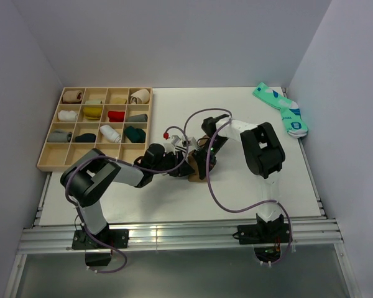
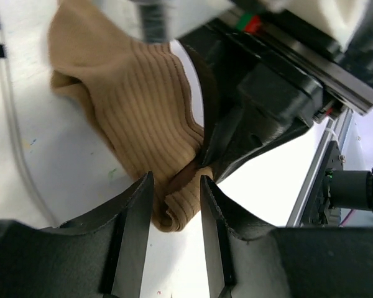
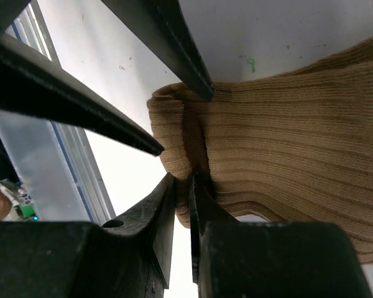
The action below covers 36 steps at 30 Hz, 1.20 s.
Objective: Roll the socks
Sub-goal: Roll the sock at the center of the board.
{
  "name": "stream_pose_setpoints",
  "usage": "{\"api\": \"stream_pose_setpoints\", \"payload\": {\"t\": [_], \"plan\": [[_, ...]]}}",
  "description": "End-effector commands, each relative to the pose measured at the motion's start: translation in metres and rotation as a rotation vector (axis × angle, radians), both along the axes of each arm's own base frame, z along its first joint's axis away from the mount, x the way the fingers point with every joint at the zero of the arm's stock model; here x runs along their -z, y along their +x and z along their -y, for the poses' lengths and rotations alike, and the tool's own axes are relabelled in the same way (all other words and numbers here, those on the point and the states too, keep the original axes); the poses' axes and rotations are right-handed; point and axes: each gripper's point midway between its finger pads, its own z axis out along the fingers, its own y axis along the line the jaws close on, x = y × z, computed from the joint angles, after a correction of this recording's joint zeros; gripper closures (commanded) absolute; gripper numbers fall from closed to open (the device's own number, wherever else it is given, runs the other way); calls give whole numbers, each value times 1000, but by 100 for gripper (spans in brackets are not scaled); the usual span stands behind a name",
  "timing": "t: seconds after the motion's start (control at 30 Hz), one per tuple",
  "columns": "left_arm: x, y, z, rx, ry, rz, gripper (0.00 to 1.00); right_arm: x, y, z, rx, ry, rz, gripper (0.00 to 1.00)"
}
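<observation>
Mid-counter [image 1: 193, 105] the tan sock [image 2: 137, 112] lies bunched between the two arms. The right hand [image 3: 181, 181] pinches its folded edge, and the left hand [image 2: 176, 183] stands part-spread astride that same fold. The teal pair [image 1: 283, 110] lies well apart, at the far right corner
</observation>
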Motion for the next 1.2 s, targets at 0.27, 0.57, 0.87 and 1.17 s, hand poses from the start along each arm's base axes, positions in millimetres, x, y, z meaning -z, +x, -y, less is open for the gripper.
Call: {"api": "stream_pose_setpoints", "payload": {"t": [0.27,0.57,0.87,1.17], "plan": [[-9,-7,15,98,-101,79,57,3,7,0,31,-12,-49,83],[3,-15,13,117,-88,61,56,-1,15,-1,61,-15,-50,83],[6,-21,13,136,-77,44,57,2,23,-3,100,-35,-52,84],[14,-24,13,144,-49,-1,69,7,28,1,130,-63,-16,83]]}}
